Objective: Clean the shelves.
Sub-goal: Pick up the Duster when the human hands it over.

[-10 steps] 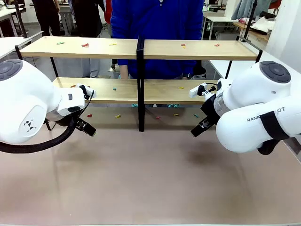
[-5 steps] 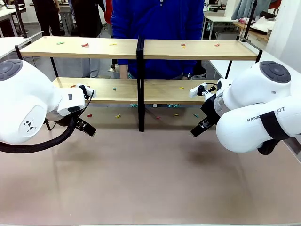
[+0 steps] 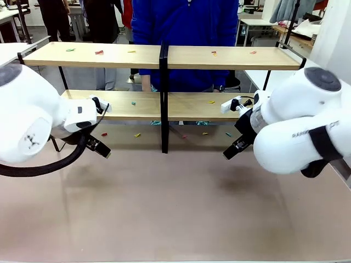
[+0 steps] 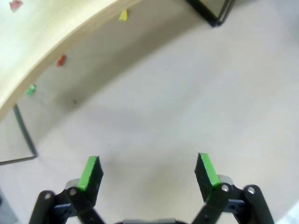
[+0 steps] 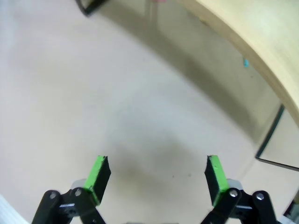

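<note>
Shelves [image 3: 230,57] — standing at the far side of the tabletop [image 3: 175,208], scraps [image 3: 99,52] being left on the boards: left gripper [image 4: 149,170] and right gripper [image 5: 156,179], both spread wide and empty, are being carried only slightly outward — cleaning is being judged unstarted.

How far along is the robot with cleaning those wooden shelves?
Nothing looks done yet: small coloured scraps lie on the light-wood, black-framed shelves. Nothing is in hand: the left gripper and right gripper hang open and empty over the pinkish-beige tabletop. All the clearing is left.
</note>
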### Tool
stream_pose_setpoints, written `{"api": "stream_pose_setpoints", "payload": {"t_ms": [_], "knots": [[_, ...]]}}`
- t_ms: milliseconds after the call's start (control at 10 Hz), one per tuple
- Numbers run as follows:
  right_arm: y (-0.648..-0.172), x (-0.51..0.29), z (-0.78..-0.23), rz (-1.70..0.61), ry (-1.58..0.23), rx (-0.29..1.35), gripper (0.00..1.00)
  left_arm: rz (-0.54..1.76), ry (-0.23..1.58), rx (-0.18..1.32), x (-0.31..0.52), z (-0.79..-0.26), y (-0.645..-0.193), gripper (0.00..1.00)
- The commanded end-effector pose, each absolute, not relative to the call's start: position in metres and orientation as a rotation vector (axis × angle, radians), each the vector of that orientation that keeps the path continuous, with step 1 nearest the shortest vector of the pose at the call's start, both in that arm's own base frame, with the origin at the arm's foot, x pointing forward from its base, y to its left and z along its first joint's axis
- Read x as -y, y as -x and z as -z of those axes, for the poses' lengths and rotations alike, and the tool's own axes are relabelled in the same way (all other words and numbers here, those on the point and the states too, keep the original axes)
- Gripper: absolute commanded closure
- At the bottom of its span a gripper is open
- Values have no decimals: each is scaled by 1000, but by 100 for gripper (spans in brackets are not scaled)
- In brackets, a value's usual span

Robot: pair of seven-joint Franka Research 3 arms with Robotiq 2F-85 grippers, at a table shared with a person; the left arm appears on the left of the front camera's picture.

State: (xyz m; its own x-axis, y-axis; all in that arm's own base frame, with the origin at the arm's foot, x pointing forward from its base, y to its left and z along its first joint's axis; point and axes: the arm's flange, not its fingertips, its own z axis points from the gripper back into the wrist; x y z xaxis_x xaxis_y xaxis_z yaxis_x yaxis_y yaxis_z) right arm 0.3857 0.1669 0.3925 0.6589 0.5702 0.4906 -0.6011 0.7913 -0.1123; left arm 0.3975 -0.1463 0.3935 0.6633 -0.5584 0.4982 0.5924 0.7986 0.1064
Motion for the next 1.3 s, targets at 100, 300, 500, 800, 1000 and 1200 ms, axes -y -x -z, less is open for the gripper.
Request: {"api": "stream_pose_setpoints", "payload": {"t_ms": [100, 300, 500, 800, 1000, 1200], "knots": [[-304, -90, -492, -695, -182, 581, 0, 732, 194, 691, 41, -476, -275, 0], [-272, -64, -549, -719, -194, 684, 0, 685, 248, 984, -2, -519, -217, 0], [-245, -54, -596, -740, -152, 794, 0, 632, 348, 1211, -37, -541, -177, 0], [-232, -50, -631, -732, -143, 956, 0, 535, 402, 1455, -45, -541, -157, 0], [-232, -47, -638, -733, -149, 989, 0, 533, 412, 1449, -39, -547, -154, 0], [-233, -44, -640, -731, -173, 1034, 0, 537, 422, 1485, -38, -549, -163, 0]]}}
